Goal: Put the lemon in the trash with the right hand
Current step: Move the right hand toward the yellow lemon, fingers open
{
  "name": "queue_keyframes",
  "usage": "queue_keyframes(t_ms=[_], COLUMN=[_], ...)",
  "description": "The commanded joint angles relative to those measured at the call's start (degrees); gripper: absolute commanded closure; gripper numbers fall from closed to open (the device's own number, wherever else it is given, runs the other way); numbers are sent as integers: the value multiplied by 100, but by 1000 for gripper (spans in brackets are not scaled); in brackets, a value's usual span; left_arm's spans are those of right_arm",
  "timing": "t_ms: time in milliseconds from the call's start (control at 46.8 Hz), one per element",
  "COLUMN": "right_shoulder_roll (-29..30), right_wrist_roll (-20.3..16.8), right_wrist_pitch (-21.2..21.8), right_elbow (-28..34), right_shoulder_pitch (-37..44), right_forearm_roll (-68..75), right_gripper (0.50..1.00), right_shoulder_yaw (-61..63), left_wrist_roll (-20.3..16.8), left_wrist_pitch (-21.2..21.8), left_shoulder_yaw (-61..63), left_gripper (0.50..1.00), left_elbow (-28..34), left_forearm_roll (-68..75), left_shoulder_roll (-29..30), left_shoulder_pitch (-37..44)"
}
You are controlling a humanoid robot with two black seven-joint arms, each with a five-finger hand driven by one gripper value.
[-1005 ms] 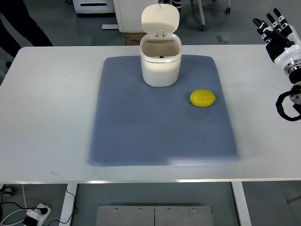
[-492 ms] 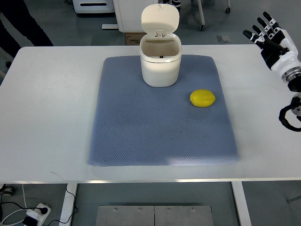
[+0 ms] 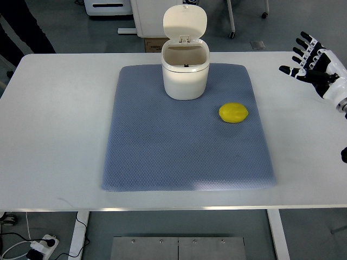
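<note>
A blue woven rectangular mat (image 3: 179,157) lies on the white desk (image 3: 59,124). At the mat's far edge stands a white round plastic trash bin (image 3: 185,73) (lid up behind it); the yellow lemon (image 3: 233,112) sits near, to its right and closer in. The right hand (image 3: 312,60) hovers over the desk's far right, well apart.

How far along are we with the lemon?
Done: only that the trash bin stands with its lid up. In hand: the right hand hovers open off the mat's right side, holding nothing. Left: grasp the lemon on the mat and drop it in.

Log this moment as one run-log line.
right hand: open, far right, holding nothing | yellow lemon: on blue mat | white trash bin: lid up
</note>
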Motion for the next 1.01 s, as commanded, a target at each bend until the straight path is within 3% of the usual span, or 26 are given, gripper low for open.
queue_keyframes(t_ms=[0, 171, 449, 749, 984], right_shoulder_roll=[-157, -236, -183, -157, 1], right_wrist_roll=[84, 163, 304, 313, 304], right_wrist_pitch=[-5, -32, -550, -629, -1121], right_elbow=[237, 361, 361, 369, 369], right_shoulder_pitch=[-68, -173, -235, -156, 178], right_forearm_roll=[-164, -560, -1254, -1667, -1826], right_gripper=[500, 500, 500, 500, 500], right_shoulder_yaw=[-109, -294, -759, -1014, -1558], left_wrist_roll=[0, 0, 0, 0, 0], left_wrist_pitch=[-1, -1, -1, -1, -1], left_shoulder_yaw=[0, 0, 0, 0, 0], left_gripper=[500, 500, 500, 500, 500], left_elbow=[-3, 5, -3, 5, -3], left_forearm_roll=[-1, -1, -1, -1, -1], left_shoulder_roll=[0, 0, 0, 0, 0], left_shoulder_pitch=[1, 1, 1, 1, 1])
